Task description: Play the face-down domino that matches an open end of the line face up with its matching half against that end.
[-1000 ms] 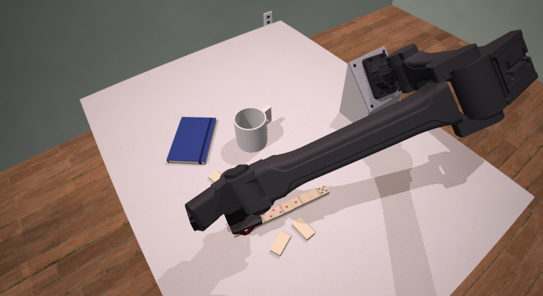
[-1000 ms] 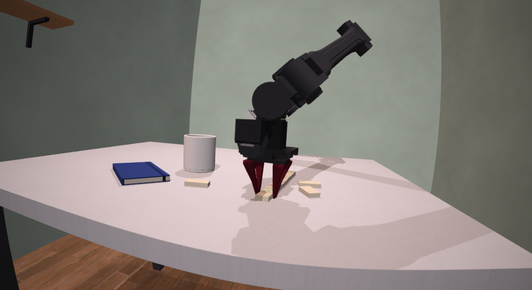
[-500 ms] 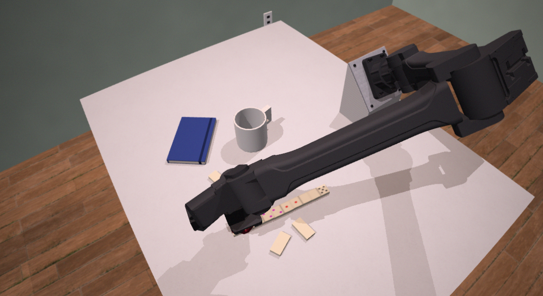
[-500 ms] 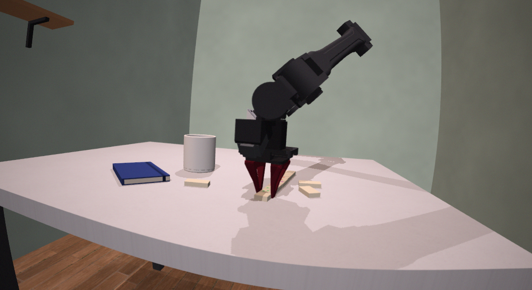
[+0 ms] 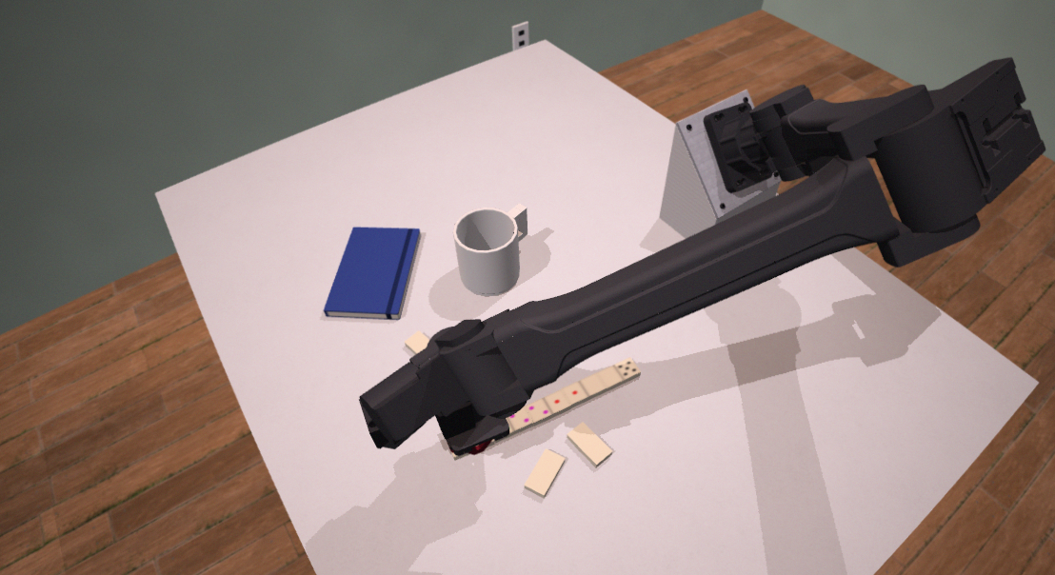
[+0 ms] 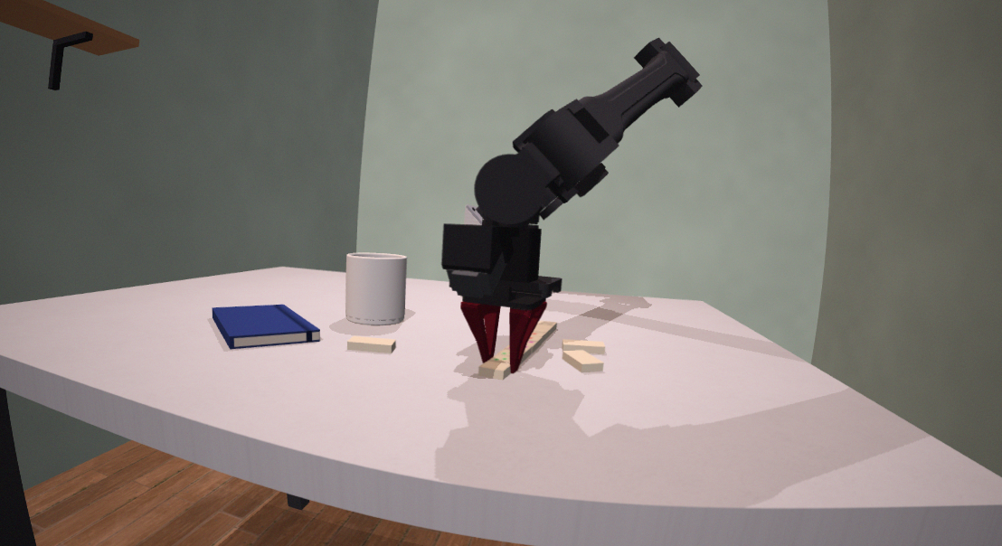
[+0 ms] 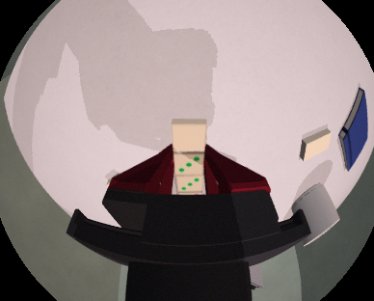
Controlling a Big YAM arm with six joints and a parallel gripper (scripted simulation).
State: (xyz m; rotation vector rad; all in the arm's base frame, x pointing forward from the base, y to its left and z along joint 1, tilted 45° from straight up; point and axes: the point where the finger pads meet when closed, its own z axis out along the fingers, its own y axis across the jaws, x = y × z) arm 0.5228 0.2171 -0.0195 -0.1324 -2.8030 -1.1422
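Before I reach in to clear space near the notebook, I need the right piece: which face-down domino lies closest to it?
The one by itself on the mug's side of the domino line; the other two are paired across the line.

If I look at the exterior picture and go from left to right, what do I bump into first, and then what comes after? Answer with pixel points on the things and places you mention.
Brown shelf [image 6: 101, 42] → blue notebook [image 5: 372, 272] [image 6: 262, 321] [image 7: 357, 130] → white mug [image 5: 487, 265] [image 6: 376, 290] [image 7: 316, 214] → gripper [image 5: 476, 446] [image 6: 500, 366] [image 7: 188, 150] → pair of loose dominoes [image 5: 545, 473] [image 6: 582, 361].
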